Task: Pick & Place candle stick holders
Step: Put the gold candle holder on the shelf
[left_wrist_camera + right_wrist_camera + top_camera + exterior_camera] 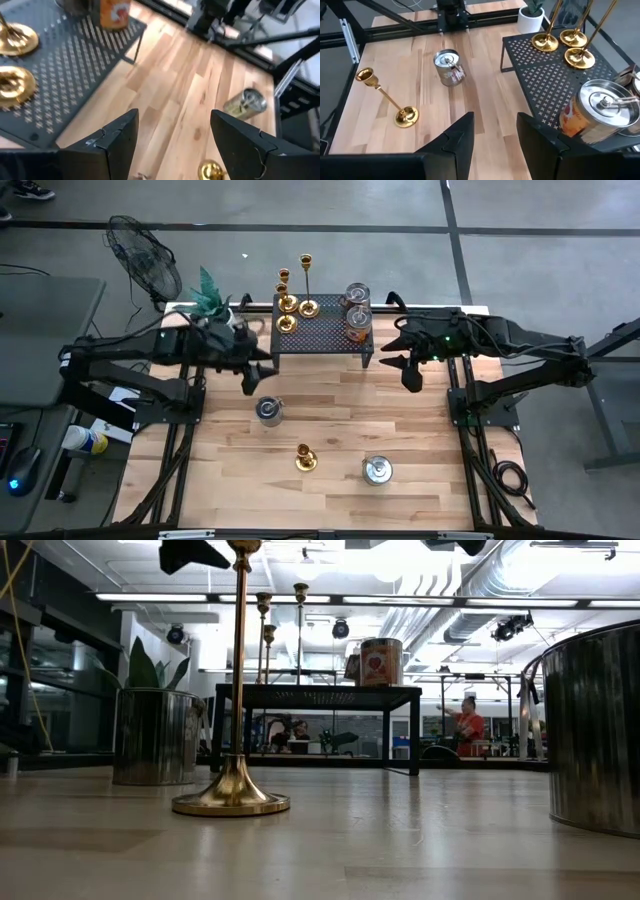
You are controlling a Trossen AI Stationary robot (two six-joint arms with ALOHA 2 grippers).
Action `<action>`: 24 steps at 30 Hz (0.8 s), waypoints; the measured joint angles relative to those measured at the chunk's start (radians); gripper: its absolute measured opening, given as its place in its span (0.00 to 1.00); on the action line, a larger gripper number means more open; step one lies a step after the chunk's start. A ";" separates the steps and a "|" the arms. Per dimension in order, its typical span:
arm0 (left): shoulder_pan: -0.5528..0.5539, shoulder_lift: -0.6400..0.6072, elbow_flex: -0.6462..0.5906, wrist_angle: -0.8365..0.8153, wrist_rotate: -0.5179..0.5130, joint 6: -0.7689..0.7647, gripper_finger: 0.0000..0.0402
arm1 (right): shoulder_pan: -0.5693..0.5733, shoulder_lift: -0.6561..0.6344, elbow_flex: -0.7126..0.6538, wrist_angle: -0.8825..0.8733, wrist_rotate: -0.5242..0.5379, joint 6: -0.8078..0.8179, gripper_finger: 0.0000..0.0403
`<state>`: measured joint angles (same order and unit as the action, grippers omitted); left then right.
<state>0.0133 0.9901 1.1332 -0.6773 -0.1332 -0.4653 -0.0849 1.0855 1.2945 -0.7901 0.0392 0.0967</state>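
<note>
Three gold candle stick holders (293, 310) stand by their round bases on the left part of a black perforated rack (325, 335); their bases (567, 45) also show in the right wrist view. A fourth holder (305, 458) stands upright on the wooden table, nearer the front (387, 97) (236, 690). My left gripper (174, 120) hovers open in front of the rack's left end (258, 372), with nothing between its fingers. My right gripper (495, 120) hovers open off the rack's right end (405, 365), also holding nothing.
Two metal tins stand on the table, one (269, 410) left of centre and one (377, 471) near the front right. Two lidded tins (357, 310) stand on the rack's right part. A potted plant (212, 300) is at the far left corner.
</note>
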 joint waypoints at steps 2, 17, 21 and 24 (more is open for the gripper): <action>-0.063 0.017 0.000 -0.004 -0.044 -0.030 0.61 | 0.000 0.000 0.000 -0.004 -0.002 0.000 0.35; -0.360 0.144 0.000 0.042 -0.091 -0.060 0.61 | 0.000 0.000 0.000 -0.013 -0.100 0.000 0.35; -0.385 0.193 0.000 0.048 -0.060 -0.063 0.61 | 0.001 0.000 0.000 -0.065 -0.148 0.002 0.35; -0.390 0.235 0.000 0.057 -0.032 -0.064 0.61 | 0.001 0.000 0.000 -0.112 -0.160 0.009 0.35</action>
<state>-0.3763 1.2250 1.1328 -0.6201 -0.1651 -0.5289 -0.0841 1.0852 1.2945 -0.9019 -0.1203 0.1056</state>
